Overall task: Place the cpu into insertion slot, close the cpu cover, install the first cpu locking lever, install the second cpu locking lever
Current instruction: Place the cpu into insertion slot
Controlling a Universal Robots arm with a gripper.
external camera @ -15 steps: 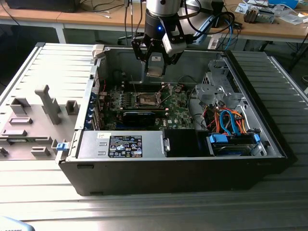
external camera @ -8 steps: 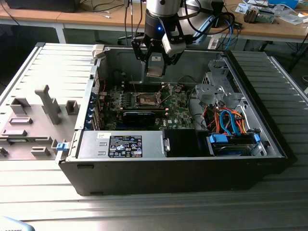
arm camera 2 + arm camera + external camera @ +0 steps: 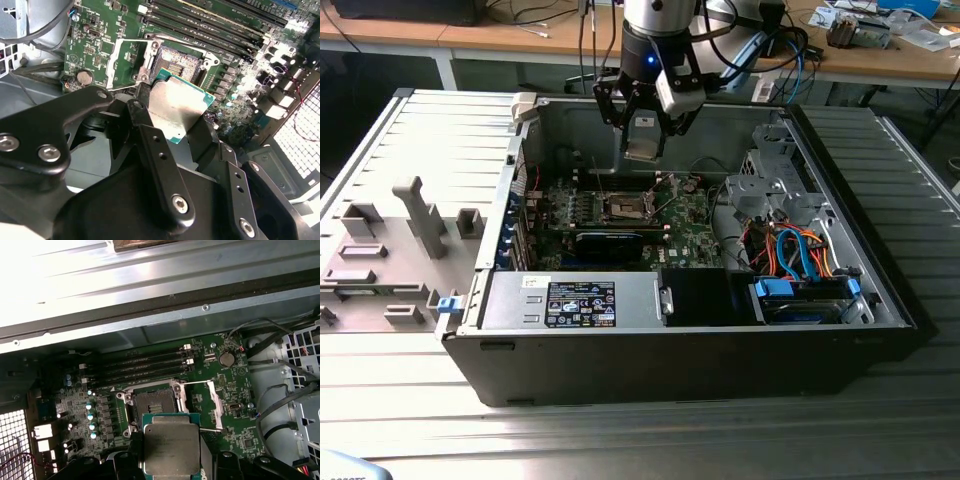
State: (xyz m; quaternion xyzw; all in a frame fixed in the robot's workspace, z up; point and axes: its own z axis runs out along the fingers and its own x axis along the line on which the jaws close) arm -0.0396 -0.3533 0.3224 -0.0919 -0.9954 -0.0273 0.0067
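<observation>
Cpu (image 3: 177, 107): is hanging in the air above the green board, held flat, with its grey metal top showing. It is not lying in the slot. In both wrist views the cpu (image 3: 171, 447) is showing just beside the slot.

Gripper (image 3: 645, 152): is reaching down from above into the open computer box. The jaws of the gripper are closed onto the cpu and are holding it by two opposite edges. The black fingers (image 3: 150, 142) are pressing on each side of it.

Slot (image 3: 152, 405): is sitting open and bare in the middle of the green board (image 3: 235, 435). Its dark square inside is showing.

Cover (image 3: 127, 60): is standing flipped up off the slot, leaning away on its hinge side. The slot is showing beside it, not under it.

Levers (image 3: 195, 383): thin metal rods are sticking out next to the cover.

Memory slots (image 3: 145, 367): long black strips are running side by side, just next to the slot.

Round battery (image 3: 227, 359): is sitting on the green board, on the far side of the cover from the slot.

Computer box (image 3: 670, 345): is lying open on a grey ribbed table (image 3: 420, 130). Orange and blue cables (image 3: 798, 250) are curling inside it at the exterior view's right.

Black card (image 3: 610, 243): is standing on the green board near the slot.
</observation>
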